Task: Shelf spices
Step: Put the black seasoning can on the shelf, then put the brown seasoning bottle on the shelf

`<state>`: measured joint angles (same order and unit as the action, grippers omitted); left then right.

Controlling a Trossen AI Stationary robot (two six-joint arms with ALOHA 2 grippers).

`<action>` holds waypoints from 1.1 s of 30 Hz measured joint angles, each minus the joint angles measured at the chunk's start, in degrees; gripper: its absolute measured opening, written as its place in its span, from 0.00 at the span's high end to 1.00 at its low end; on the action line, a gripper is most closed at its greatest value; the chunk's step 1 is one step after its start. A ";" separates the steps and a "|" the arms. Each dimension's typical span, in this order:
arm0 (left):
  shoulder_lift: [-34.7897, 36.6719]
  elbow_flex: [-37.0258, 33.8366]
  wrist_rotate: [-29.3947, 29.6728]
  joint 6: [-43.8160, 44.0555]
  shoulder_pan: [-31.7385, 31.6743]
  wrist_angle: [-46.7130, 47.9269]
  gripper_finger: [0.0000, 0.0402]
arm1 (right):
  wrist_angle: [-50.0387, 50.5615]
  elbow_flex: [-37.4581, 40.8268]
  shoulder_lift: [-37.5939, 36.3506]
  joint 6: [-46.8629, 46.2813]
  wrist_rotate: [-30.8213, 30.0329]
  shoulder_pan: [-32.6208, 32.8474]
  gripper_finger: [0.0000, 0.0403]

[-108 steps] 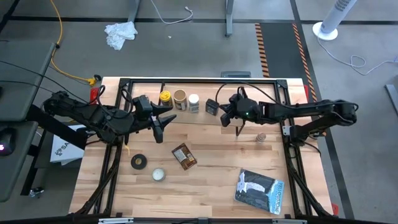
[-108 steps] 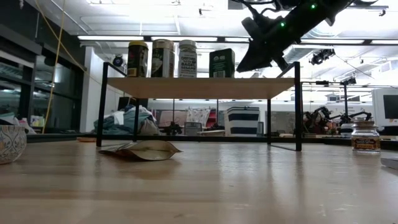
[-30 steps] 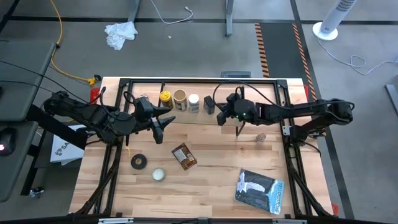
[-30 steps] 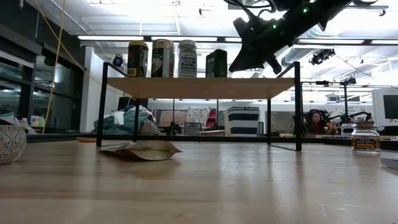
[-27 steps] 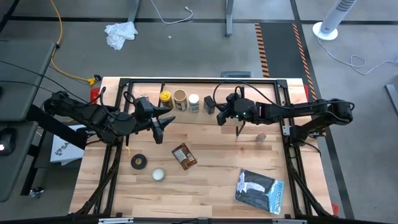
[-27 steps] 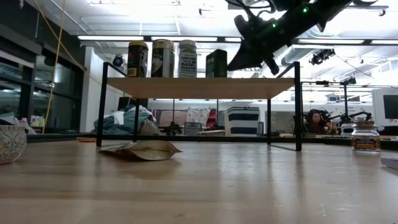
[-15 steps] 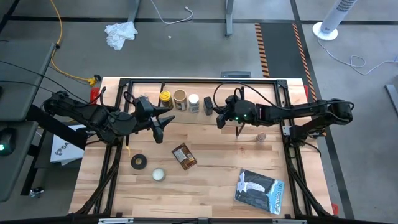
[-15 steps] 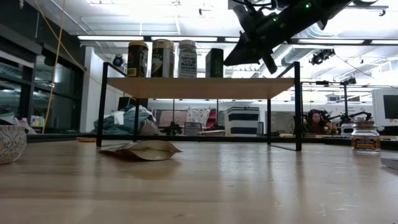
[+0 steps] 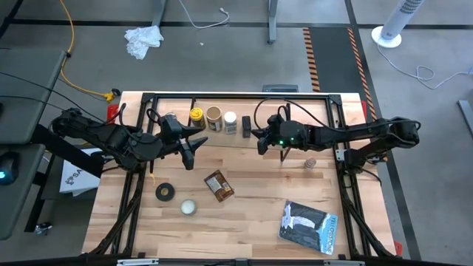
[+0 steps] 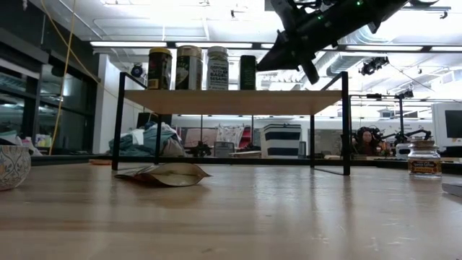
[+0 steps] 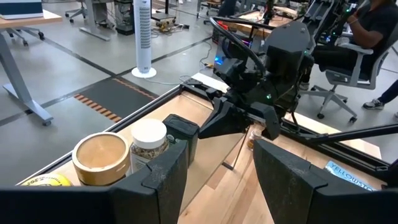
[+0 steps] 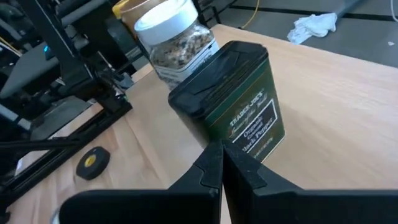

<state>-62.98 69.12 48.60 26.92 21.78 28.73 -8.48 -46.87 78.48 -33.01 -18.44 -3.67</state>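
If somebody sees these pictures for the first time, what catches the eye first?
Most striking is the row of four spice containers on the shelf at the table's far edge, ending with the dark green tin. The right gripper, shut, has its fingertips against that tin. On the table below lie a flat brown packet and a small jar.

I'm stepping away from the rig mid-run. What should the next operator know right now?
Right end effector: shut, empty, its tips pressed against the dark tin on the shelf.
Left end effector: partly open, empty, waiting over the table just in front of the shelf's left part.
Done: four on the shelf in a row: yellow-lidded jar, tan-lidded jar, white-capped bottle, then the dark tin.
Left: flat brown packet at mid table and the small brown-topped jar to the right of the shelf.
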 joint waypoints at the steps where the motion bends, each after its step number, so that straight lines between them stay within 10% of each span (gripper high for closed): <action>1: 0.00 0.00 -0.01 0.00 0.00 0.00 0.55 | -0.19 0.00 0.02 0.00 0.02 0.00 1.00; 21: 0.00 0.00 -0.02 0.19 0.00 -0.02 0.55 | -3.43 0.00 -0.47 3.87 9.60 -0.01 1.00; 33: 0.00 0.00 -0.08 0.44 0.20 0.53 0.55 | 15.30 -1.43 -22.67 2.65 21.57 8.56 1.00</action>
<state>-62.98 69.12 48.52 27.35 21.98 29.26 6.82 -48.31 55.80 -30.37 3.13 4.89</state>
